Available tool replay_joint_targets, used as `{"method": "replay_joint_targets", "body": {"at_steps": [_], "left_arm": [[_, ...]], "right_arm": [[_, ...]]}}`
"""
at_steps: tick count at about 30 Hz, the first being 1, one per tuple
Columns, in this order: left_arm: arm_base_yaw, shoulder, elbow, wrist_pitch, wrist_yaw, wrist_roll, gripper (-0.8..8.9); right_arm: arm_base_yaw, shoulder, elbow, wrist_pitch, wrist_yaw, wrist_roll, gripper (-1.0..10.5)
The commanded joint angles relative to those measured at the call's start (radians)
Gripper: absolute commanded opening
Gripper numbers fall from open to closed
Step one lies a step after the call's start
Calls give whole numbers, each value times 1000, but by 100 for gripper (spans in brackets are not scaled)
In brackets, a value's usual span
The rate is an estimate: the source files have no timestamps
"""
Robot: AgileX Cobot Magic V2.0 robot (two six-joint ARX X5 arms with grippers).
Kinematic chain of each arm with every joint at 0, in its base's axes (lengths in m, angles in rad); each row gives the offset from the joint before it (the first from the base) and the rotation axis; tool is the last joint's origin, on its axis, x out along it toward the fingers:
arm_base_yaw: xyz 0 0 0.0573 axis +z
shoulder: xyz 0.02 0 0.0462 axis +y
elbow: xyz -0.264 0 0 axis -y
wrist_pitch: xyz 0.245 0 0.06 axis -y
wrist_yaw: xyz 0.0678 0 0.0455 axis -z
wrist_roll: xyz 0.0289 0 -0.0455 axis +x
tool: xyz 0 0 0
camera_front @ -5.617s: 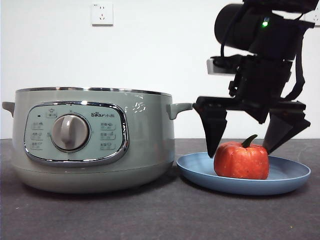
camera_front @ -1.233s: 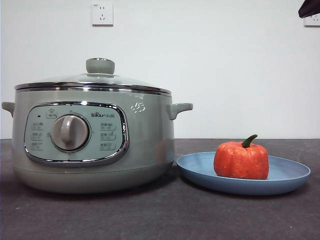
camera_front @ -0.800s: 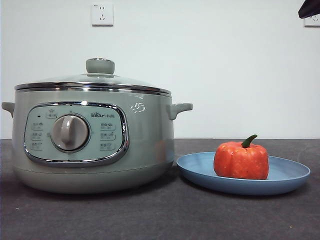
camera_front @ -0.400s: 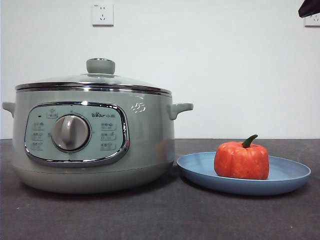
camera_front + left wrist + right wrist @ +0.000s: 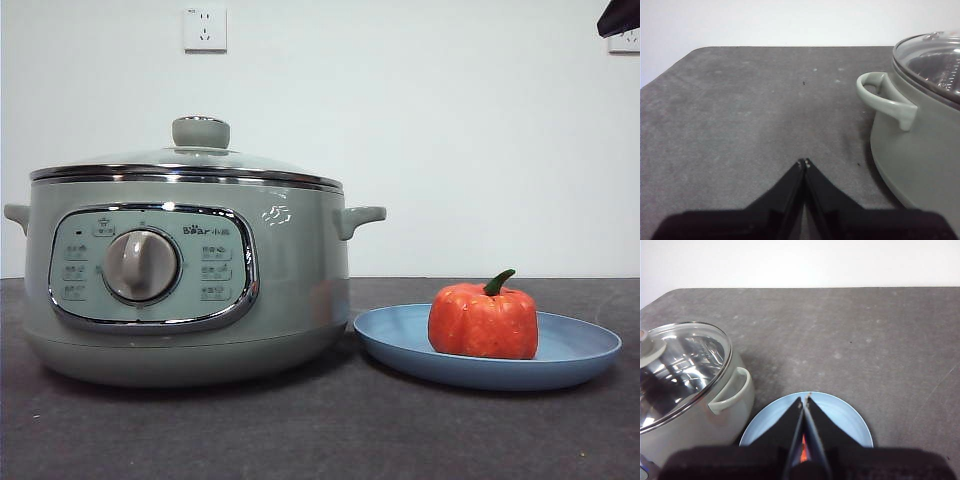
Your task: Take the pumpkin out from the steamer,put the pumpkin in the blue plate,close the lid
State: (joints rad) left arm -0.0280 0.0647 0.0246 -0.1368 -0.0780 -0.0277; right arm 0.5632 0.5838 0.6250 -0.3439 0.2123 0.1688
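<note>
The sage-green steamer [image 5: 190, 285] stands at the left of the front view with the glass lid [image 5: 190, 160] sitting on its rim. The orange-red pumpkin [image 5: 483, 320] rests upright in the blue plate [image 5: 580, 352] to its right. My left gripper [image 5: 804, 163] is shut and empty, low over bare table beside the steamer's handle [image 5: 885, 98]. My right gripper [image 5: 805, 399] is shut and empty, high above the plate [image 5: 845, 417]; a sliver of pumpkin [image 5: 803, 456] shows behind its jaws. The lidded steamer [image 5: 685, 370] also shows in the right wrist view.
A black arm tip [image 5: 620, 15] shows at the top right corner of the front view. White wall sockets [image 5: 204, 28] sit on the wall behind. The dark grey table [image 5: 740, 110] reaches its far edge at the white wall.
Six seconds ago a gripper stood open around the pumpkin in the plate and the steamer had no lid. Now the lid is on and both arms are withdrawn. Nothing on the table moved in the last 1.5 seconds.
</note>
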Motion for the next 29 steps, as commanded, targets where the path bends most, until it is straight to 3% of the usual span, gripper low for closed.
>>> {"method": "replay_joint_targets", "body": {"at_steps": [1,29], "left_arm": [[3,-36,-15,-22,4,-6,-3],[17,-63,-14,-65,33,-3,-3]], "right_arm": [[1,-2,-4,5,3,10,-11],[1,-2,-3,3,3,10,-11]]}}
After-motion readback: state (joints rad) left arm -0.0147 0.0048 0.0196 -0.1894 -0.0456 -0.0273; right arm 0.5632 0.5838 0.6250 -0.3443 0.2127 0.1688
